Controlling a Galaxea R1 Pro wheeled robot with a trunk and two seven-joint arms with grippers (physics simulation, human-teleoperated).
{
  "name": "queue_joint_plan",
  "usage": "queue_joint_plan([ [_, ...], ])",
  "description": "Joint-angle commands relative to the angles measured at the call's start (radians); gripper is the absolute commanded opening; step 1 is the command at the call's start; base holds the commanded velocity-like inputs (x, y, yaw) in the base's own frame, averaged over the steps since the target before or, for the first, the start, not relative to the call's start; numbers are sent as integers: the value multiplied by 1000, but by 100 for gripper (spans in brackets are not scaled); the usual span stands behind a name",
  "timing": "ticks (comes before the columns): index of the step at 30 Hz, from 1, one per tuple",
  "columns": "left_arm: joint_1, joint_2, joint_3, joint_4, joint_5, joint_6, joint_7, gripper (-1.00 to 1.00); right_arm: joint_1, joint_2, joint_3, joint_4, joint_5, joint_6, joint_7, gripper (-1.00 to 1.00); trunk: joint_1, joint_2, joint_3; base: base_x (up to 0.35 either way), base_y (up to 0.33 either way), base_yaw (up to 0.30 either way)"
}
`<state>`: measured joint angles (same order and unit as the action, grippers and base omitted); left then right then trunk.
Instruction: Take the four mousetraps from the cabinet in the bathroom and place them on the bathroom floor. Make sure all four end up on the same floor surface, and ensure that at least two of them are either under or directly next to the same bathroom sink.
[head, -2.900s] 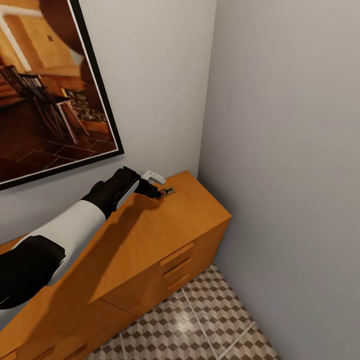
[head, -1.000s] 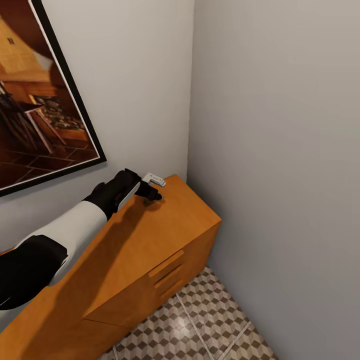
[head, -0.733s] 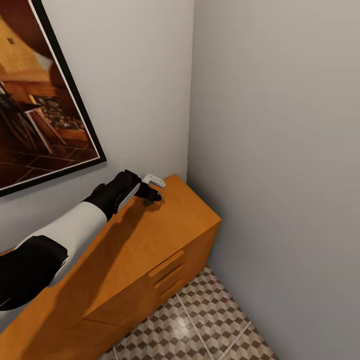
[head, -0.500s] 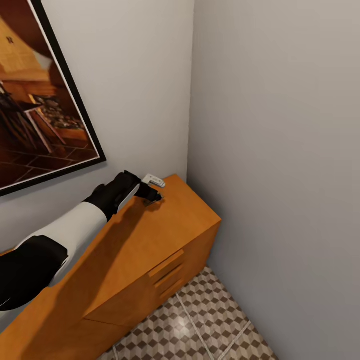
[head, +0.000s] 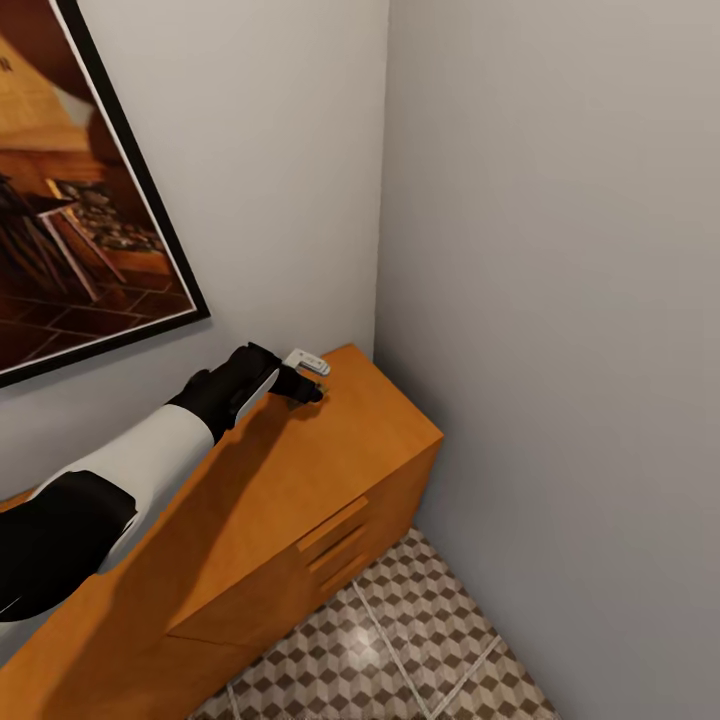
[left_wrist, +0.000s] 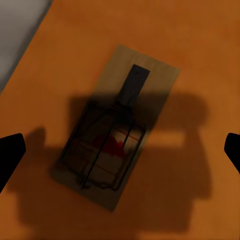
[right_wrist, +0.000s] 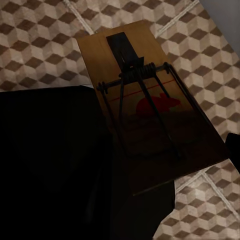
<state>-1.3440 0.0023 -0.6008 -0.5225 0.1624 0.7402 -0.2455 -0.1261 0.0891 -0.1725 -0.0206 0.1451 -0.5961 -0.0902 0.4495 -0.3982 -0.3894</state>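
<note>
Left hand (left_wrist: 120, 150) spread wide over mousetrap (left_wrist: 116, 127); fingertips clear of it.

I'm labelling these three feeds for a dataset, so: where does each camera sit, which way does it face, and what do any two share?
Head view: from the robot's head, down over the cabinet in a wall corner; left arm and left gripper show.
Left wrist view: near the left gripper, straight down at a mousetrap on the orange top; dark fingertips at both edges.
Right wrist view: near the right gripper, at a second mousetrap before the bathroom floor.
Shared: head and left wrist both see the cabinet top.
</note>
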Motion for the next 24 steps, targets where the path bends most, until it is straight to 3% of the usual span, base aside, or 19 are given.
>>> queue_joint_plan([
  [1,-1,1,-5,-1,9,5,3,100,0,1,-6,1,11,-2,-11,-100,0,-2,-3,0,0,0],
  [24,-1,1,-5,0,9,4,3,100,0,0,-6,1,11,-2,-11,-100,0,-2,-27,0,0,0],
])
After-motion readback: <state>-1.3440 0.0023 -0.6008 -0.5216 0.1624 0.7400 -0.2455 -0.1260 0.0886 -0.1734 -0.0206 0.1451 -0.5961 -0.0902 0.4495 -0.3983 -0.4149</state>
